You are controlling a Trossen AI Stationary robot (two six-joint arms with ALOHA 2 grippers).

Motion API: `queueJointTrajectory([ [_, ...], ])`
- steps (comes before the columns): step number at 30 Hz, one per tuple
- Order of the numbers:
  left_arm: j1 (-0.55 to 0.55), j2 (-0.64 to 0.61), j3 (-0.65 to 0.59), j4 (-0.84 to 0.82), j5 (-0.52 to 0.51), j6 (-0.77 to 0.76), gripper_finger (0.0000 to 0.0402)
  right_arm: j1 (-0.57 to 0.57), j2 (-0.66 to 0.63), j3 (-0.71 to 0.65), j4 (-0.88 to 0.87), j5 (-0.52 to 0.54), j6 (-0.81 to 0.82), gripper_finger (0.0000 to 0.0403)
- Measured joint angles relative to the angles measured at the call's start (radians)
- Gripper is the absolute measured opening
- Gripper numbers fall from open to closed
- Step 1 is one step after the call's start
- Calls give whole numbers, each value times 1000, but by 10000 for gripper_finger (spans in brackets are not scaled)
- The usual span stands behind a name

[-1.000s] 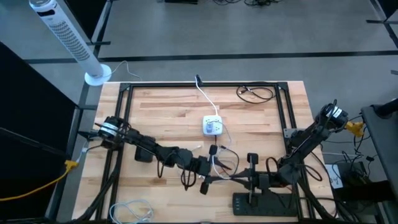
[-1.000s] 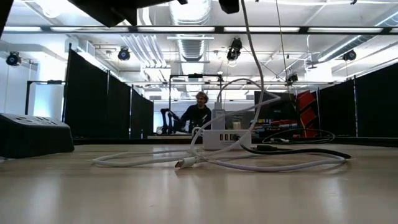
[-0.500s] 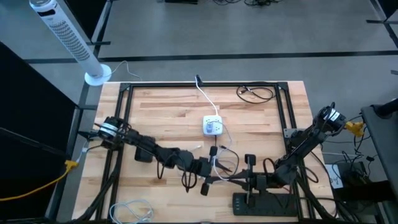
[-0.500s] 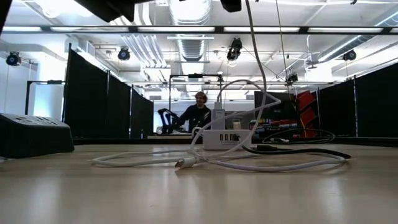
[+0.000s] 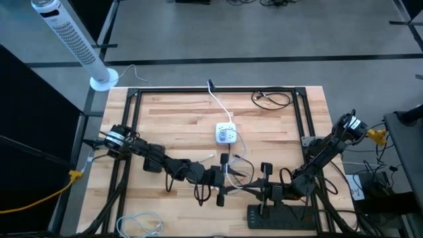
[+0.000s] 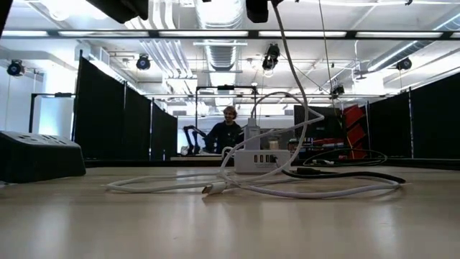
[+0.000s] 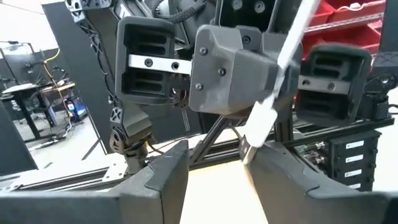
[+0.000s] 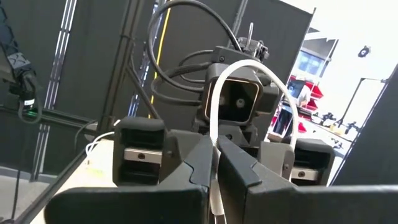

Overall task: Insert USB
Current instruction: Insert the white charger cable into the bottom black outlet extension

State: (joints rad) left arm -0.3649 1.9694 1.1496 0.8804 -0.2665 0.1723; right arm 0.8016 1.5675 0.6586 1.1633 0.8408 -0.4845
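Two dark arms meet near the front middle of the wooden table (image 5: 172,125), their grippers facing each other; the right gripper (image 8: 215,163) has its fingers pinched together on one white cable (image 8: 214,118), which loops up over the opposing wrist in the right wrist view; the left gripper (image 7: 214,163) has its two fingers standing apart, and the cable's white USB plug (image 7: 261,121) hangs in the gap between them, its metal tip near one finger; whether a finger touches it I cannot tell. One white charging hub (image 5: 226,134) sits mid-table beyond the grippers, with a white lead running from it to the far edge; in the low view its face shows a row of small ports (image 6: 267,159), too small to count surely. A second loose plug end (image 6: 213,189) lies on the tabletop in front of the hub among white loops; one black cable coil (image 5: 272,99) lies at the far right corner; one white tower fan (image 5: 69,41) stands off the table's left; one person (image 6: 228,129) sits in the room behind. No writing is readable anywhere.
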Motion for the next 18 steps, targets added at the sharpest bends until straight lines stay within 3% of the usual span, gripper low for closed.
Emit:
queueJointTrajectory([
  [7,-3,0,0,2,-35,-4,107,0,0,0,0,9,-11,0],
  [14,-9,0,0,2,-42,-2,18,8,0,0,-2,82,-28,0],
  [18,-16,0,0,1,-43,-2,6,18,-1,0,-1,107,-56,0],
])
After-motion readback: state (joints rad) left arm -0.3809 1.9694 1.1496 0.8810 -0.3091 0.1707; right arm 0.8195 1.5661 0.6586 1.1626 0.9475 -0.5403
